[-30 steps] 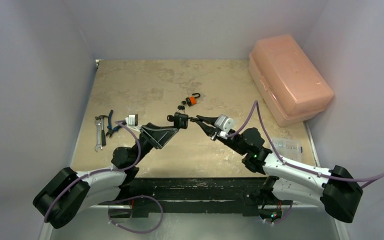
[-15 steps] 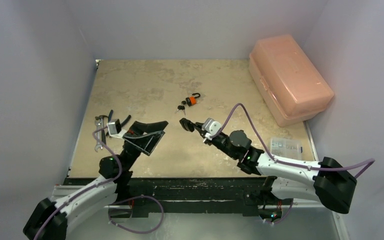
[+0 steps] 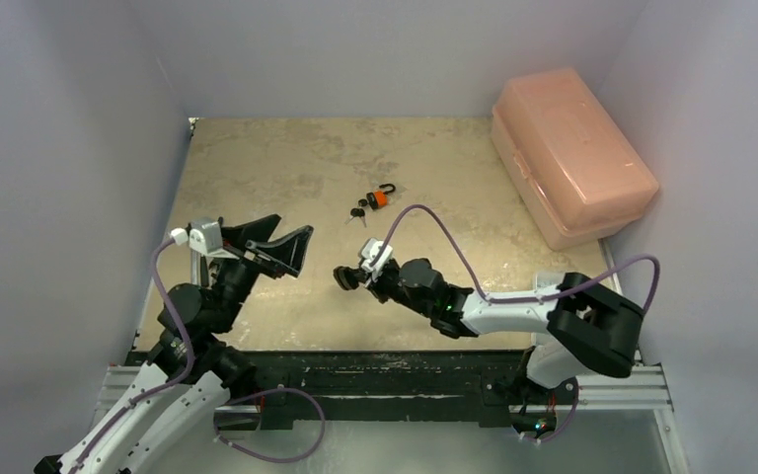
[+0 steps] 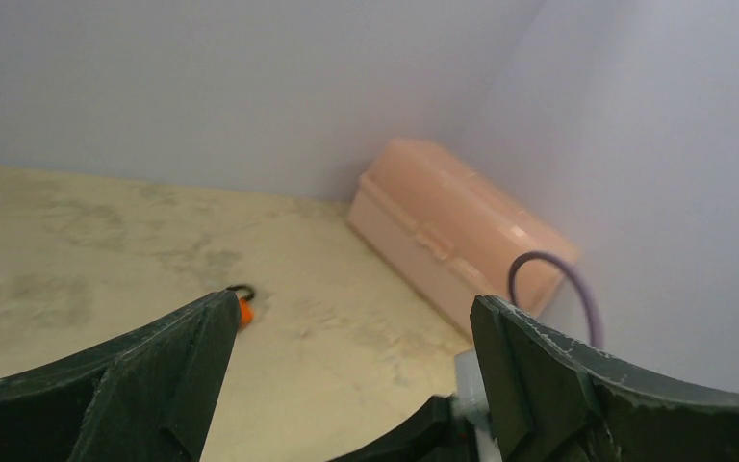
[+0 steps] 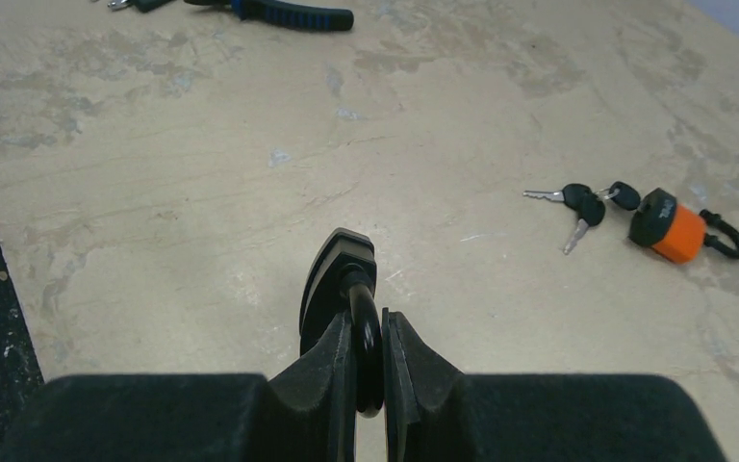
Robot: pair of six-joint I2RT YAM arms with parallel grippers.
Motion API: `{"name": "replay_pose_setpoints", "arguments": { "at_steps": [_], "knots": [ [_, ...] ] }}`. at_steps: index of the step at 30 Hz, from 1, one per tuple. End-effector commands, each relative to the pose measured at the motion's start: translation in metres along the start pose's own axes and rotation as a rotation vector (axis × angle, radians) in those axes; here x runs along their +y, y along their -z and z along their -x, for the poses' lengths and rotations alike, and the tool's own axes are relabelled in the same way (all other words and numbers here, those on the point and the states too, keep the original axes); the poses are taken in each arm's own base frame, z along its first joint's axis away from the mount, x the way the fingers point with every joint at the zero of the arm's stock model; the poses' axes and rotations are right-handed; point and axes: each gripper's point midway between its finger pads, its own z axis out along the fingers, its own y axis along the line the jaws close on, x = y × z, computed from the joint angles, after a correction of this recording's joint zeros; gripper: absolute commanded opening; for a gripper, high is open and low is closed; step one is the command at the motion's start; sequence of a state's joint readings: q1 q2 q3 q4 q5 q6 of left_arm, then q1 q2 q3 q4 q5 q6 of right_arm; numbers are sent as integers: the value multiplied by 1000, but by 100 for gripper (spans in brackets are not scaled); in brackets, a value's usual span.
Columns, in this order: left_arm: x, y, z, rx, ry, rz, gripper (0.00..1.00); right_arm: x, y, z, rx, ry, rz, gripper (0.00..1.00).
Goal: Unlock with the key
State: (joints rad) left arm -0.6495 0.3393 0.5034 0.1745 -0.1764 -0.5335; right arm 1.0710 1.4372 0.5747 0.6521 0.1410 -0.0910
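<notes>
My right gripper (image 5: 369, 332) is shut on the shackle of a black padlock (image 5: 335, 281) and holds it just above the table; from above the padlock (image 3: 342, 277) shows at the tip of the right gripper (image 3: 355, 277). I see no key in it. An orange padlock (image 3: 379, 198) with a bunch of black-headed keys (image 3: 357, 211) lies farther back; the right wrist view shows that padlock (image 5: 678, 232) and those keys (image 5: 577, 204) too. My left gripper (image 3: 284, 245) is open, empty and raised at the left. In its own view the left gripper (image 4: 351, 375) has its jaws wide apart.
A pink plastic box (image 3: 572, 156) stands at the back right and shows in the left wrist view (image 4: 452, 241). Blue-handled pliers (image 5: 284, 13) lie at the table's left side. The black front rail (image 3: 375, 370) runs along the near edge.
My left gripper opened wider and drew back from the black padlock to the left and upward. My right gripper carried the padlock left and toward the near edge.
</notes>
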Motion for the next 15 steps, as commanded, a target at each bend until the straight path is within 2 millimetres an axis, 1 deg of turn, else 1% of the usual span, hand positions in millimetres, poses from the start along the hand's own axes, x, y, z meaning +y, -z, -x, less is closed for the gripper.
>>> {"name": "replay_pose_setpoints", "arguments": {
  "at_steps": [1, 4, 7, 11, 15],
  "knots": [
    [50, 15, -29, 160, -244, 194, 99, -8, -20, 77, -254, -115, -57, 0],
    [66, 19, -44, 190, -267, 243, 99, -5, -32, 63, -215, -117, -57, 0],
    [65, 19, -46, 195, -269, 235, 99, -14, -40, 40, -139, -97, -120, 0],
    [67, 17, -49, 211, -294, 234, 99, -27, -40, 8, -62, -28, -196, 0],
    [67, 14, -53, 232, -308, 225, 99, -42, -30, -22, 11, 81, -271, 0]
  ]
}}
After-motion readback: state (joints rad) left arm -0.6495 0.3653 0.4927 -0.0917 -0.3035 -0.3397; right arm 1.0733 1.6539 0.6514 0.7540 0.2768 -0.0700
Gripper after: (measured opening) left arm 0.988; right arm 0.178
